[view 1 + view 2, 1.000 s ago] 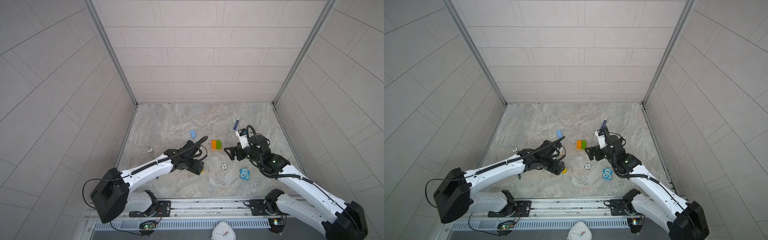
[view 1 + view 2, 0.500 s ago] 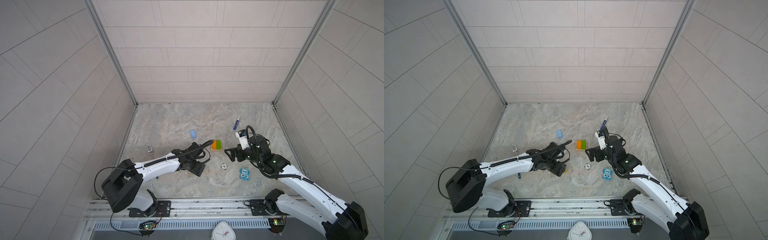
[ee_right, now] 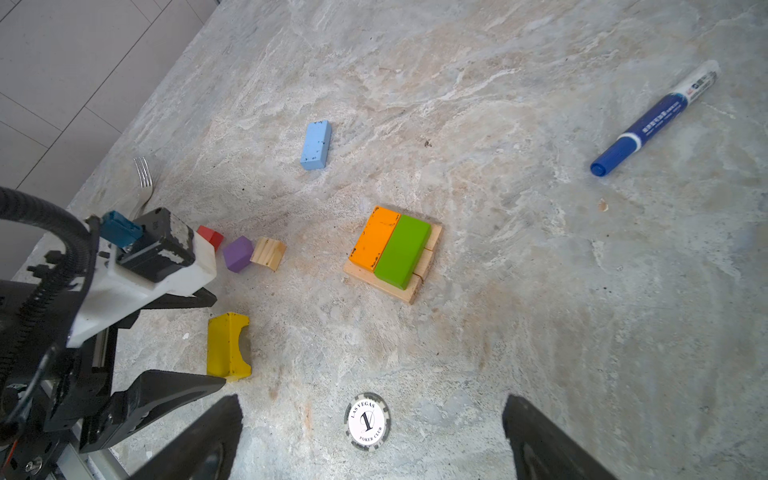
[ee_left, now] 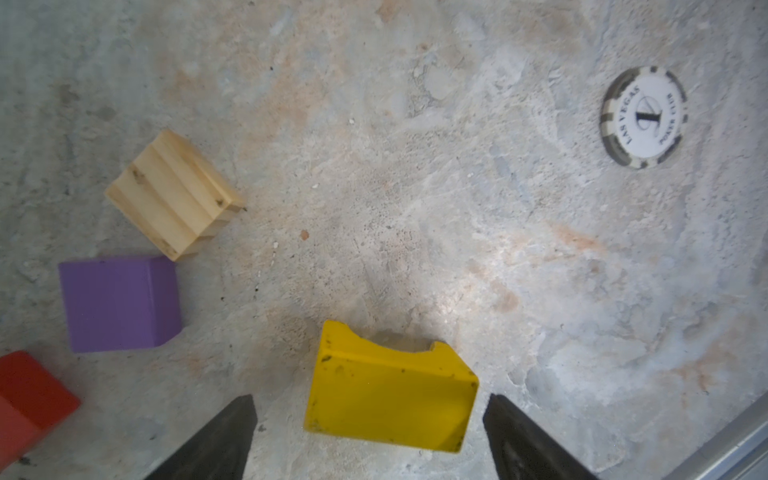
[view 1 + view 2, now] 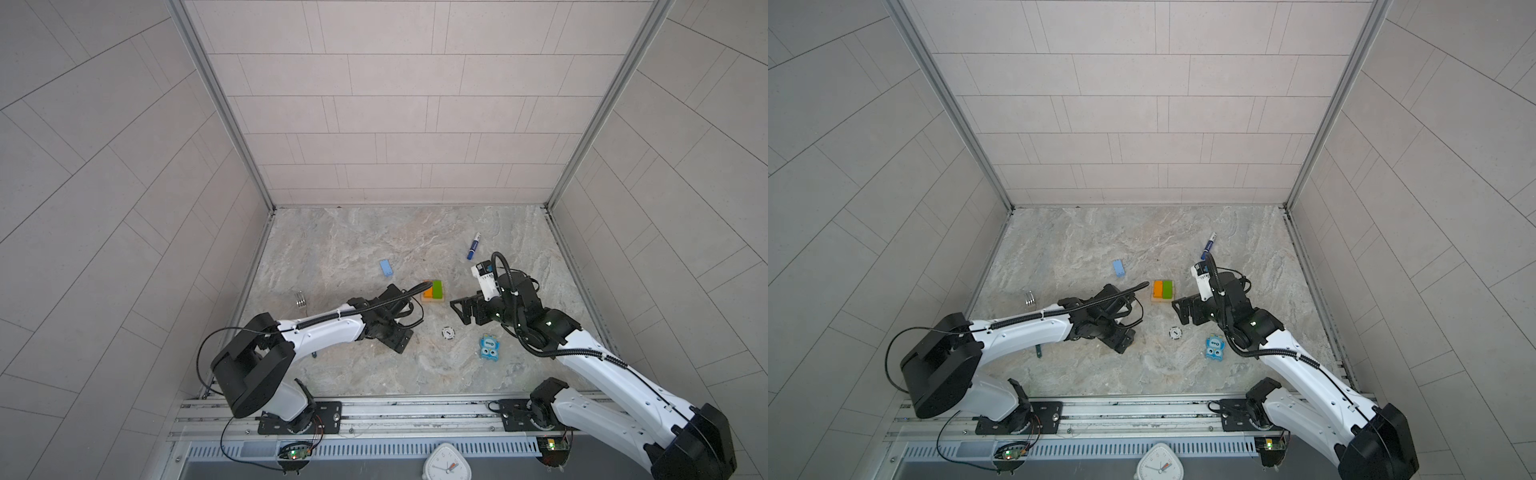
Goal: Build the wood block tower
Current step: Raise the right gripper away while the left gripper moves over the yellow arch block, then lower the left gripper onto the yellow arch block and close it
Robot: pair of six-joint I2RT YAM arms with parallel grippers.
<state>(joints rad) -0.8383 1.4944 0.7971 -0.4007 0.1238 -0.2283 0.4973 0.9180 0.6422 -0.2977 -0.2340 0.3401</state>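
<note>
A marbled surface [image 3: 519,332] is seen from the right gripper [image 3: 372,399]. Its two dark fingers stand wide apart, and a poker chip [image 3: 368,420] lies on the surface between them. Further out, an orange block [image 3: 374,241] and a green block [image 3: 402,251] lie side by side, touching, on a tan base [image 3: 417,286]. A light blue block [image 3: 316,145] lies alone beyond them. A red cube [image 3: 212,237], a purple cube [image 3: 237,253] and a striped natural cube [image 3: 269,253] cluster near the left gripper [image 3: 219,340]. That gripper's parted jaws sit at either side of a yellow arched block [image 3: 226,349]. A fork [image 3: 143,174] lies near the surface's walled edge, and a blue marker [image 3: 656,120] lies well apart.
</note>
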